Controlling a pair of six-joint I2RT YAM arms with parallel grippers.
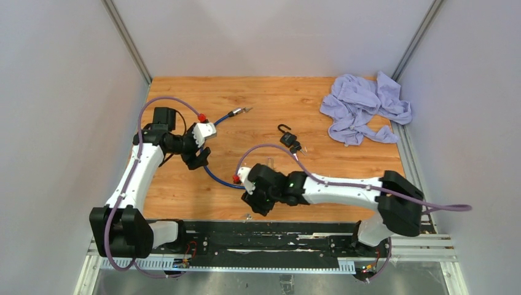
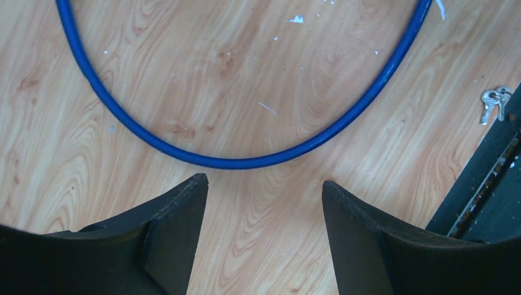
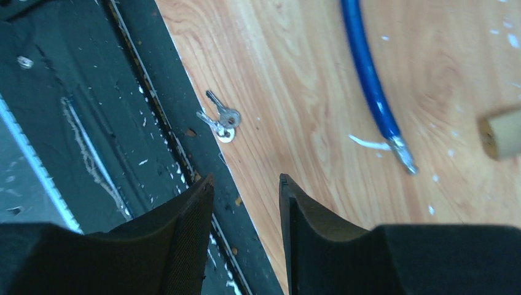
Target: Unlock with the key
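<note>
A small black padlock (image 1: pixel 286 137) lies on the wooden table right of the middle, its shackle pointing away. A pair of small silver keys (image 3: pixel 220 118) lies at the table's near edge, beside the black strip; it also shows in the left wrist view (image 2: pixel 493 101) and faintly in the top view (image 1: pixel 247 216). My right gripper (image 1: pixel 257 201) hangs above that edge, a little short of the keys, with its jaws a narrow gap apart and empty (image 3: pixel 246 184). My left gripper (image 1: pixel 198 160) is open wide and empty (image 2: pixel 264 187) over bare wood by the blue cable.
A blue cable (image 1: pixel 216 177) with a metal tip curves across the table's left half (image 2: pixel 246 161) (image 3: pixel 368 74). A crumpled lilac cloth (image 1: pixel 365 107) lies at the back right. A black rail strip (image 1: pixel 276 230) runs along the near edge. A tan round end (image 3: pixel 501 132) shows at the right.
</note>
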